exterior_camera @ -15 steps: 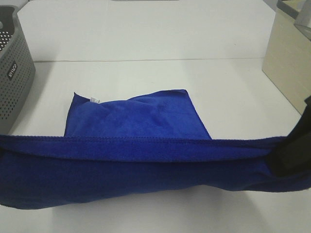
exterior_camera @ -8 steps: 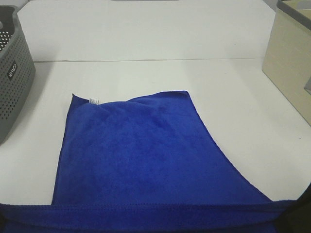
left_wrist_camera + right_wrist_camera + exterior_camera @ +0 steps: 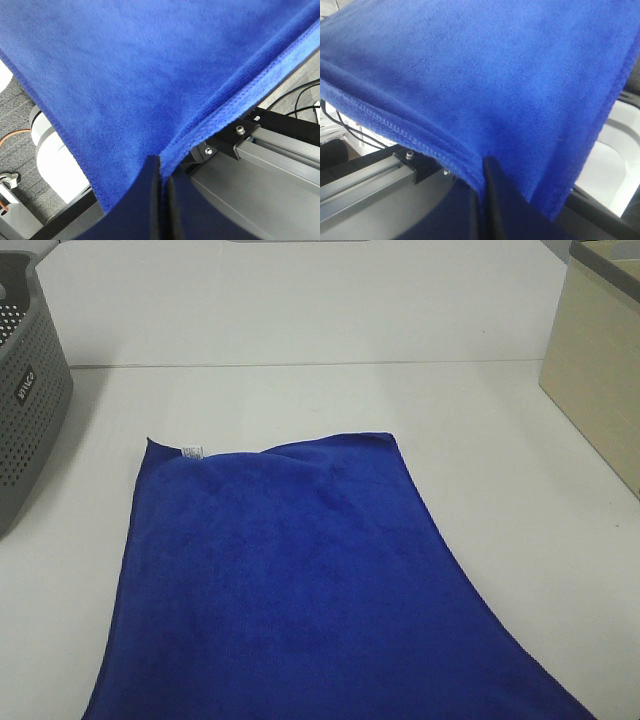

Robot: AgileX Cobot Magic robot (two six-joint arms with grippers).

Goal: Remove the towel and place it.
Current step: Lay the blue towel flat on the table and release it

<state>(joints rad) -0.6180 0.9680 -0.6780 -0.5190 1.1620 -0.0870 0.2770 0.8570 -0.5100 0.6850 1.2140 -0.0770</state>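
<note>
We've got the towel (image 3: 300, 580) lying spread across the tabletop (image 3: 480, 410). The left gripper (image 3: 161, 172) and right gripper (image 3: 483, 175) are each pinched shut on its near hem. Looks like the placing step, so the next move is probably just letting go cleanly and backing off.

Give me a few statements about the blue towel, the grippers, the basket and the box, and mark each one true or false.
1. The left gripper and the right gripper are each shut on the towel's hem. True.
2. The towel lies inside the grey perforated basket. False: it lies spread on the white table, apart from the basket.
3. A small white tag sits near the towel's far left corner. True.
4. The towel touches the beige box. False: bare table separates them.
</note>
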